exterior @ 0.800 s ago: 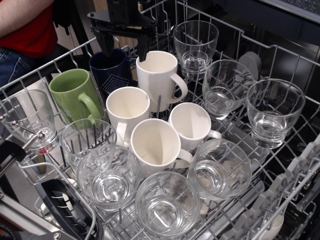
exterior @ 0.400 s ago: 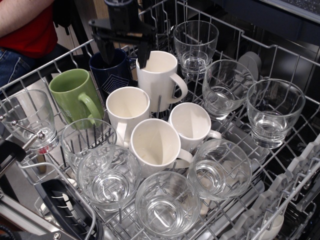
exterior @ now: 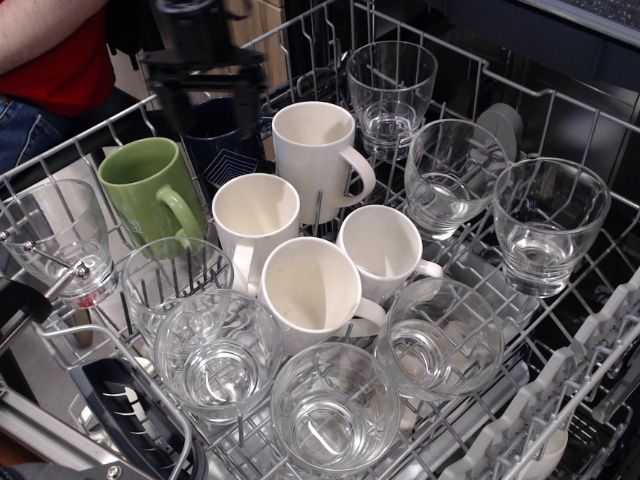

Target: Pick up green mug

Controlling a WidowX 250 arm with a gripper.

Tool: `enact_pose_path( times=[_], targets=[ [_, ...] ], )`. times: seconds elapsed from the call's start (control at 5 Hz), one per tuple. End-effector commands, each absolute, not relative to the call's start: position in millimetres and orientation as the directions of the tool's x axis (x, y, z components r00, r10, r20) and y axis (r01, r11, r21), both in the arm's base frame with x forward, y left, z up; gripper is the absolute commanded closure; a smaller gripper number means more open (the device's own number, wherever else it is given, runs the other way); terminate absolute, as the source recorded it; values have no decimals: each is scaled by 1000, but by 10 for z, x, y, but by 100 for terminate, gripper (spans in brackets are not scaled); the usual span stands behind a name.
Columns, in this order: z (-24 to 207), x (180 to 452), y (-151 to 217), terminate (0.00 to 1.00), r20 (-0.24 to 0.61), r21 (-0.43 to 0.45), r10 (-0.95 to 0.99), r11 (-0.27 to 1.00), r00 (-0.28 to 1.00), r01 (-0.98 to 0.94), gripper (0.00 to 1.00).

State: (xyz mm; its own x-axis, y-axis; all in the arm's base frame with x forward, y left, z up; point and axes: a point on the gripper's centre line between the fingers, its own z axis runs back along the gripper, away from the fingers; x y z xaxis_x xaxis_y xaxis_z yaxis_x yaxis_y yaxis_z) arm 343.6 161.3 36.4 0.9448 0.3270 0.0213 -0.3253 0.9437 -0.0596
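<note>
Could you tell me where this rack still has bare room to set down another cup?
The free rack is the right front strip, beyond the front right glass and below the far right glass. The middle is packed: white mugs touch, and the green mug sits tight beside the navy mug.

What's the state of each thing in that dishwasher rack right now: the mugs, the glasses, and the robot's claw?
Green mug: tilted in the rack, empty, not gripped.
Navy mug: in the rack, partly hidden behind the gripper.
White mugs: four, tilted, empty.
Glasses: mouths up or tilted, look empty.
Gripper: blurred, above the navy mug, holding nothing; open or shut unclear.
Rack: pulled out, loaded.
</note>
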Motion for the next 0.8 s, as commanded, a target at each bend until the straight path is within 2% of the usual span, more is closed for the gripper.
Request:
enact_pose_path(
  times=[0.0,0.2,0.4,0.6],
  targets=[
    [325,3495,1944,0,105,3,254,967,961,-256,0],
    [207,3599,2041,0,167,25,242,968,956,-249,0],
    [274,3718,2234,0,180,71,189,976,965,-204,0],
    [219,3771,2355,0,188,108,155,978,970,-177,0]
  ],
)
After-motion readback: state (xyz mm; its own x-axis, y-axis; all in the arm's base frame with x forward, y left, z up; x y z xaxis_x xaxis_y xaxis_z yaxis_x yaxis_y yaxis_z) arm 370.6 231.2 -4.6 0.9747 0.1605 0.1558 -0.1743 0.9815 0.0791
